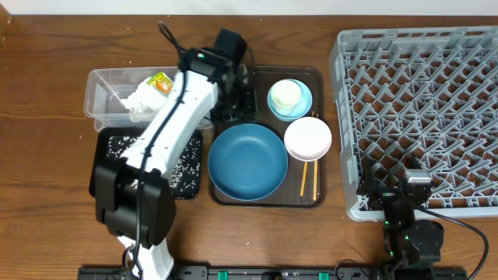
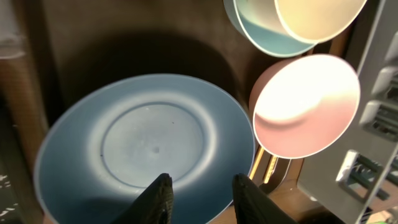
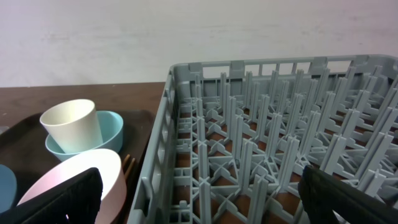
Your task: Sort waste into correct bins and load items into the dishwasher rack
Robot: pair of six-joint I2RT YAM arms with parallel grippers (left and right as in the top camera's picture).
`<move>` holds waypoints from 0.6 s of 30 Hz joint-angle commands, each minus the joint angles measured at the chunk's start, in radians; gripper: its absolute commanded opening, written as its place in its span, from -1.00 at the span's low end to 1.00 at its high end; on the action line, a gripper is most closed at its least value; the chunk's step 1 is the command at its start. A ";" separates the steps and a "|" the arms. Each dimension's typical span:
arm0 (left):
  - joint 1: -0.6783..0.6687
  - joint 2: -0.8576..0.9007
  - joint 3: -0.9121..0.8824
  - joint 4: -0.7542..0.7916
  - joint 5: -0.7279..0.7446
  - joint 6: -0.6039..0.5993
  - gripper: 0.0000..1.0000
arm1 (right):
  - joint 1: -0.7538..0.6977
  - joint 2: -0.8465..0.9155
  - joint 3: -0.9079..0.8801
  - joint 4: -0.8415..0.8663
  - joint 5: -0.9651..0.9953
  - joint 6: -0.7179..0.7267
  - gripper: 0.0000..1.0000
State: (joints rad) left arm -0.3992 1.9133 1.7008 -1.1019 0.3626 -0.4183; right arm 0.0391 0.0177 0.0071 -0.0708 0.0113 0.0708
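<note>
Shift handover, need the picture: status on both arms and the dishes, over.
Left gripper: jaws apart, empty, over blue plate. Right gripper: jaws wide, empty, by dishwasher rack. White bowl close beside plate's rim.

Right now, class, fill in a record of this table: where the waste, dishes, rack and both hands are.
Waste: napkin and wrapper in clear tub; rice on black tray
Dishes: plate, white bowl, chopsticks, cup inside blue bowl, all on brown tray
Rack: empty
Left hand: open over plate
Right hand: open, at rack's near edge
</note>
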 commanded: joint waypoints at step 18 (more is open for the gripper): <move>-0.161 0.015 0.003 -0.220 -0.125 0.059 -0.38 | 0.008 -0.002 -0.002 -0.004 -0.001 0.002 0.98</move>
State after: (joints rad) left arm -0.5503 1.9232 1.7008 -1.2999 0.2661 -0.3725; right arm 0.0391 0.0177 0.0071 -0.0708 0.0113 0.0708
